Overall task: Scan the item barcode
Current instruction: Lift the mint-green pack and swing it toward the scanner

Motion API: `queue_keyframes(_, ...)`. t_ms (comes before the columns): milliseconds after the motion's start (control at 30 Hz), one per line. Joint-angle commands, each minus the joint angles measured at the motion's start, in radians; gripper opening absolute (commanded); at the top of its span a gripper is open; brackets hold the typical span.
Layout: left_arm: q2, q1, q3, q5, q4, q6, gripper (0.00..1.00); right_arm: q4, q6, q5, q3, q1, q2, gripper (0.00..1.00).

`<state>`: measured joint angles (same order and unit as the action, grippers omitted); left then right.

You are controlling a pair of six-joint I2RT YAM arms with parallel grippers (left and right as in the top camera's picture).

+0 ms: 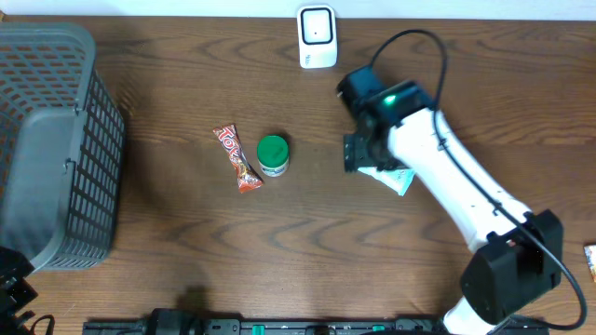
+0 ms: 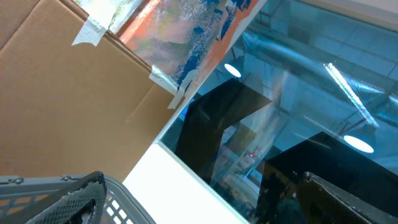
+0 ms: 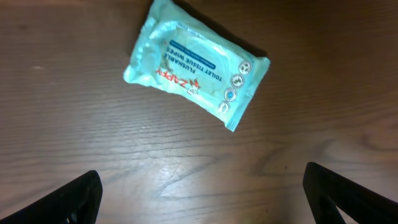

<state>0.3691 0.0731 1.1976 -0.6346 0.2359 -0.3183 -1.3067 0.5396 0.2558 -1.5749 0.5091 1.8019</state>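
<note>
Toilet tissue wipes pack (image 3: 196,65) lies flat on the counter (image 1: 186,261), printed face up, at about 3 o'clock from centre and 5 o'clock from the white barcode scanner (image 1: 317,37), well apart from it. The scanner stands at the 12 o'clock edge. Right gripper (image 3: 200,174) hovers just above the pack, jaws spread wide, nothing between them. In the right wrist view the pack sits clear of both fingers, toward 12 o'clock. Left gripper (image 1: 14,279) is parked at the 7 o'clock corner by the grey basket (image 1: 93,167). Its camera looks up at cardboard and ceiling. It is spread wide with nothing seen in it. Candy bar (image 1: 237,158) and green-lidded jar (image 1: 273,155) sit side by side near centre, untouched by either arm, with the basket at 9 o'clock. No barcode shows on the pack's visible face, so it is likely underneath or on an edge. Progress: nothing is held and nothing is in front of the scanner. Can't tell from these views whether the pack has been scanned. If it hasn't, what's left is grasping it, carrying it toward 12 o'clock and turning the barcode to the scanner window. The candy bar and jar may need the same.
</note>
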Motion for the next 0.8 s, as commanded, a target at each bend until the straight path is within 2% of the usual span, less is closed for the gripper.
queue_keyframes(0,-0.002,-0.005,-0.006,-0.002,-0.003,-0.010,0.98,0.047,0.117,0.212,0.068,0.046,0.013,0.99)
queue_keyframes(167,-0.002,-0.005,-0.006,-0.002,-0.003,-0.010,0.98,0.167,0.111,0.345,0.190,0.101,0.048,0.99)
queue_keyframes(400,-0.002,-0.005,-0.006,-0.002,-0.003,-0.010,0.98,0.306,0.020,0.367,0.246,0.176,0.152,0.99)
queue_keyframes(767,-0.002,-0.005,-0.006,-0.002,-0.006,-0.010,0.98,0.340,-0.026,0.527,0.246,0.182,0.364,0.99)
